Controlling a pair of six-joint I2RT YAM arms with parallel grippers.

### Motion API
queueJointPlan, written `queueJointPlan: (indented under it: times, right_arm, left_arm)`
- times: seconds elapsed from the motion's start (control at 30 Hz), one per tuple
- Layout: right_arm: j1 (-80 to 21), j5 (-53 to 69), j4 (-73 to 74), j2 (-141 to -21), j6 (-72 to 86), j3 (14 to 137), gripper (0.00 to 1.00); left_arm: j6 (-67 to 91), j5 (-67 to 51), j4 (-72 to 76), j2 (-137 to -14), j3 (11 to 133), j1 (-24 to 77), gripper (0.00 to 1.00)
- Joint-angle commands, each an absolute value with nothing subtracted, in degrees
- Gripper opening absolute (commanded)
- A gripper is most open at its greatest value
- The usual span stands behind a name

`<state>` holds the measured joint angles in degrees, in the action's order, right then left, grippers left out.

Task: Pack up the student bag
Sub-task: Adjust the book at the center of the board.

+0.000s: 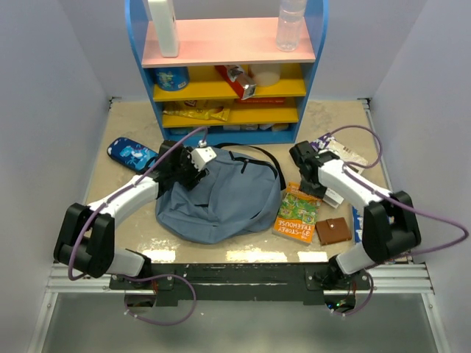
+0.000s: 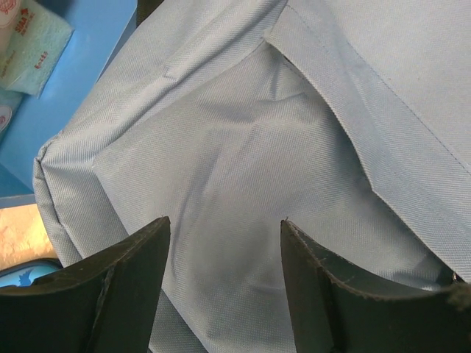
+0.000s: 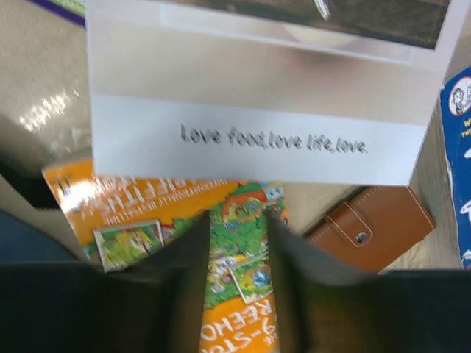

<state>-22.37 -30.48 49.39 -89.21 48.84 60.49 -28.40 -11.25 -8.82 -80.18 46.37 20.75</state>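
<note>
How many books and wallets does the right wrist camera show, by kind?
Books or booklets: 2 (orange-and-green paperback, blue-covered book)
Wallets: 1 (brown leather snap wallet)
Total: 3
A purple-edged scrap at the top-left corner is too cropped to class.

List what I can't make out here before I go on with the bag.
Bag opening: not seen in top view, left gripper covers part; left wrist shows only fabric.
Right gripper tips: right wrist, blurred; contact with the orange book unclear.
Blue book: right wrist, cut by the right edge.
</note>
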Motion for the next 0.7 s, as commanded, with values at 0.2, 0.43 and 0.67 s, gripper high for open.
queueJointPlan:
  times: [0.2,0.43,0.67]
  right_arm:
    - [-22.3,-23.5,63.2,-76.4,53.4,51.9,0.58]
    - [-24.3,-28.0,67.4,-86.5,51.6,53.6,0.52]
    - [-28.2,-32.2,70.8,-87.4,55.6,54.9,0.52]
  left_arm:
    - [-29.8,-14.3,-10.4,-78.7,48.0,20.5,0.67]
    - [-29.8,-14.7,-11.1,-78.3,48.3,20.5,0.68]
    - [-29.9,-14.9,-11.3,-78.7,48.6,20.5,0.68]
